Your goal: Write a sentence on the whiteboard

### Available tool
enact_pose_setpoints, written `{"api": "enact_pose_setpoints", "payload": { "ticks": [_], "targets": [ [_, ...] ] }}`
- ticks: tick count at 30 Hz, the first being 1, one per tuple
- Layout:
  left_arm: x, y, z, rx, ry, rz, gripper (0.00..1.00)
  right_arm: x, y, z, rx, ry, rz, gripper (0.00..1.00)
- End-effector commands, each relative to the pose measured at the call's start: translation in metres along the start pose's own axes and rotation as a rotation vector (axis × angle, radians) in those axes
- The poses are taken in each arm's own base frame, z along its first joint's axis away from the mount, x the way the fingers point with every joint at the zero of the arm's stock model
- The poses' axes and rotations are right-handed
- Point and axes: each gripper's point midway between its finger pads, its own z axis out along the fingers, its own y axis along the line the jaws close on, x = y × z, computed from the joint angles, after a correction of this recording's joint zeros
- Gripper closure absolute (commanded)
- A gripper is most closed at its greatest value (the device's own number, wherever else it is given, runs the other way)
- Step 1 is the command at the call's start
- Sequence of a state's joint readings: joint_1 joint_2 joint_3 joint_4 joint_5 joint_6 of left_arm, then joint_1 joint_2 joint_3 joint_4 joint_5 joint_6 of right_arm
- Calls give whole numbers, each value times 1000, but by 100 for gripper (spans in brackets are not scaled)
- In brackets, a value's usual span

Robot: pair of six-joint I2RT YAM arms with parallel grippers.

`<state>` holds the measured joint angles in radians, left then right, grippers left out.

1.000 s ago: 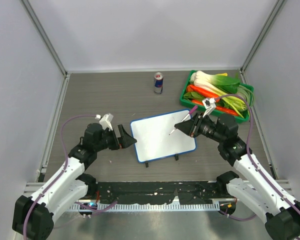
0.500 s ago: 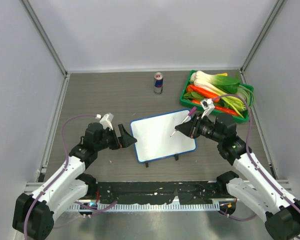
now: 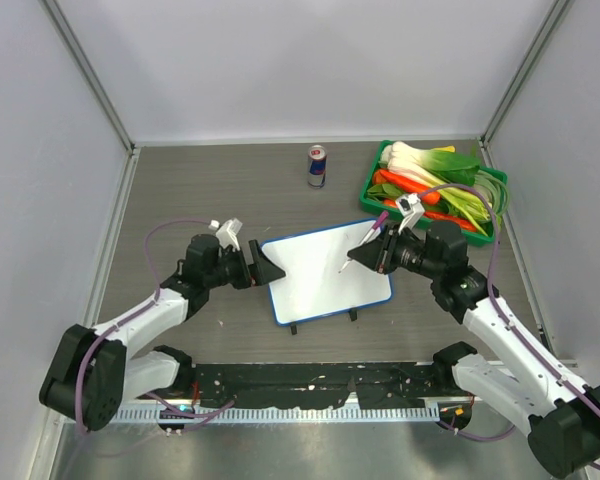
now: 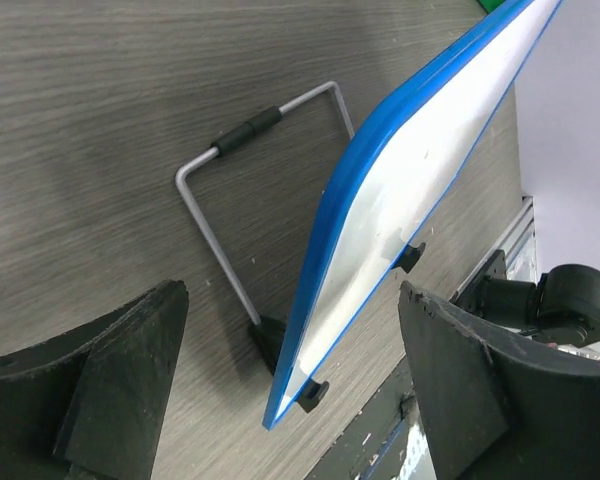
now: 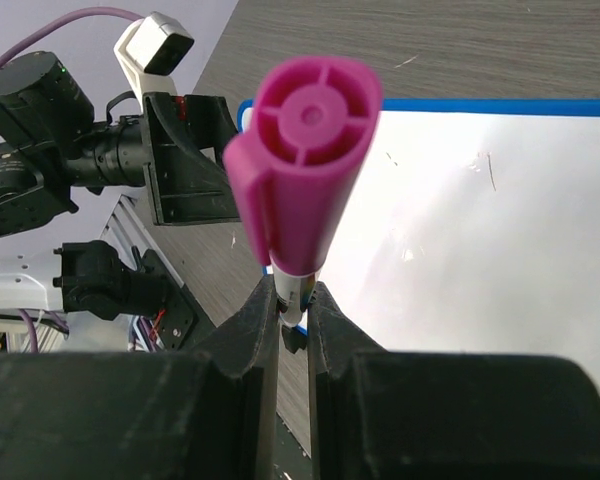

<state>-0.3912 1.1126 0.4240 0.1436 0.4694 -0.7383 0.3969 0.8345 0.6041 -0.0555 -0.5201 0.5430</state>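
1. Top external view: the whiteboard (image 3: 325, 272) stands on the grey table (image 3: 200, 190) between the two arms, blue-rimmed and resting on two small black feet.
2. At the board's left edge, the left gripper (image 3: 263, 270) has its jaws spread wide and holds nothing.
3. Left wrist view: the board (image 4: 420, 170) tilts back on a bent wire stand (image 4: 230, 190), its near corner lying between the two black fingers (image 4: 130, 360).
4. The right gripper (image 3: 367, 253) is clamped tight on a pink marker (image 3: 365, 242), which slants down over the board's right half. Whether the tip touches cannot be told.
5. Right wrist view: the marker's round pink end (image 5: 305, 170) fills the frame above the closed fingers (image 5: 245, 340), with the board's white face (image 5: 480, 230) beyond.
6. Near the table's far edge stand a drink can (image 3: 317, 166) and a green tray (image 3: 370, 185) of vegetables (image 3: 440, 180).
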Motion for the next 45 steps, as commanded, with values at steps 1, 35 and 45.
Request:
{"api": "enact_pose_setpoints", "payload": {
  "ticks": [1,35,45],
  "targets": [
    [-27,-29,7,159,-72,137,15,-34,24,0,-71,-83,-77,99],
    [4,-3,-9,125,-83,244,51,-40,25,19,102,-88,-182,99],
    [3,-8,-12,150,-102,244,48,-43,49,35,152,-187,-192,99]
  ]
}}
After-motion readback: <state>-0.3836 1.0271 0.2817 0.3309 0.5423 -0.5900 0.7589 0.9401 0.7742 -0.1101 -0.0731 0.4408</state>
